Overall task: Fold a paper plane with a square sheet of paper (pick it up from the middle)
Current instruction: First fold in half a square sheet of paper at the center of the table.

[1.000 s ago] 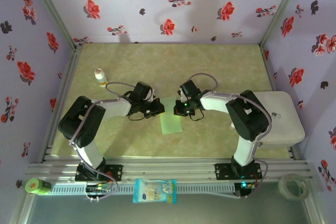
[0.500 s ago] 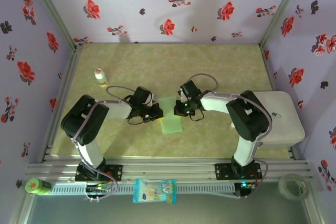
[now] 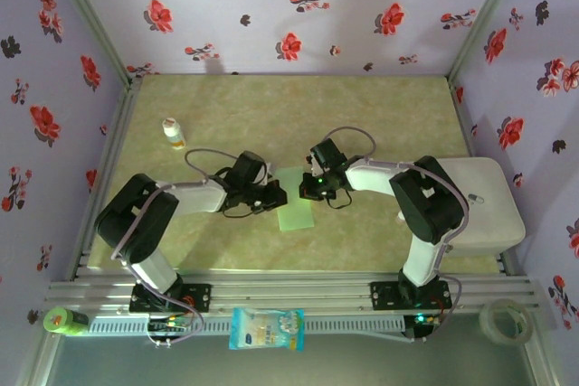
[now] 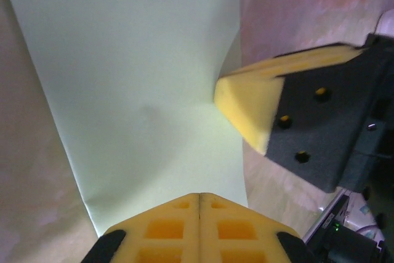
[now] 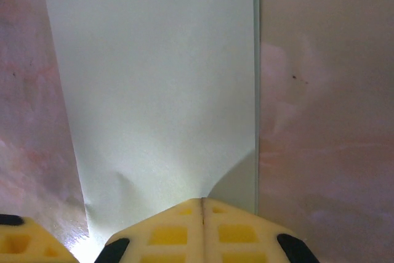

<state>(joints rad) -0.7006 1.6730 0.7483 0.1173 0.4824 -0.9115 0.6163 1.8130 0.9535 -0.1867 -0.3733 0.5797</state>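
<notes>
Lying flat: plain mint paper [image 3: 295,214].

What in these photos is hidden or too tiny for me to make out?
Left wrist view: the left hand covers the paper at its near edge; the frame cuts off its far end.
Right wrist view: the right hand covers the paper edge nearest it.
Top view: print on the packet and bottle is too small.

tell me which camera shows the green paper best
Right wrist: the sheet of paper lies close, both side edges sharp. Left wrist cuts it off at the frame's top. Top external shows it small and partly covered.
</notes>
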